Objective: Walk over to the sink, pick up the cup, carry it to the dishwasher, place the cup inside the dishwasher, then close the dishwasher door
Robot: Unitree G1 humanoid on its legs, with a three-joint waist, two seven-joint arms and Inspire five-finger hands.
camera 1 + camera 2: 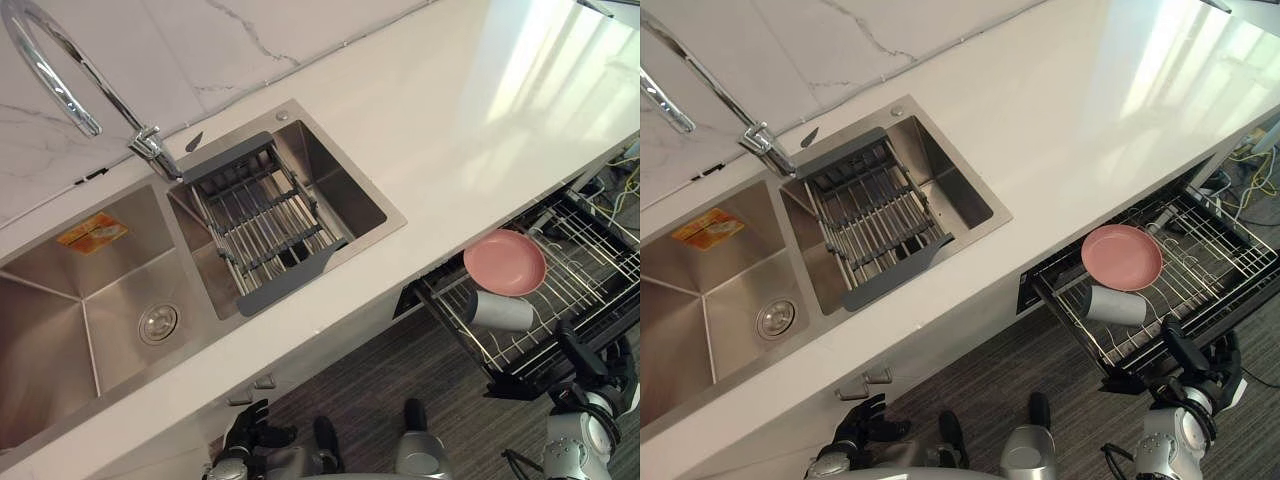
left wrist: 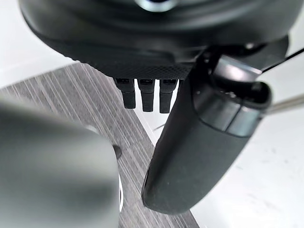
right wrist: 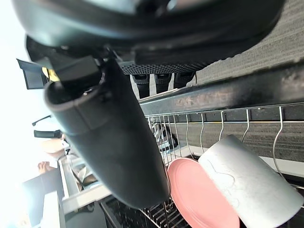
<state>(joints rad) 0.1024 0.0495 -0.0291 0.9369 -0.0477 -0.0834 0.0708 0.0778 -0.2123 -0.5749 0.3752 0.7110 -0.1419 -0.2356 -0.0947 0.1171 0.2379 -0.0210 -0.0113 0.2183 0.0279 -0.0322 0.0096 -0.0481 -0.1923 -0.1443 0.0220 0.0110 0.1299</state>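
- The white worktop (image 1: 1090,130) runs from 8 o'clock to 2 o'clock, with a marbled wall (image 1: 840,50) behind it at 11 o'clock.
- A steel sink (image 1: 700,300) with two bowls is set into the worktop at 9 o'clock. The larger bowl has a drain (image 1: 775,318) and an orange sticker (image 1: 707,228).
- A grey draining rack (image 1: 875,225) lies across the smaller bowl, with the tap (image 1: 755,140) at its 10 o'clock.
- The dishwasher rack (image 1: 1215,255) is pulled out at 4 o'clock. It holds a pink plate (image 1: 1122,257).
- The grey cup (image 1: 1115,305) lies on its side at the plate's 6 o'clock, just beside the plate's rim.
- The right hand (image 1: 1200,380) is at 5 o'clock, spread and empty, just beside the rack's front rail.
- The left hand (image 1: 865,425) is at 7 o'clock, fingers loose and empty, above the dark plank floor (image 1: 1040,360).
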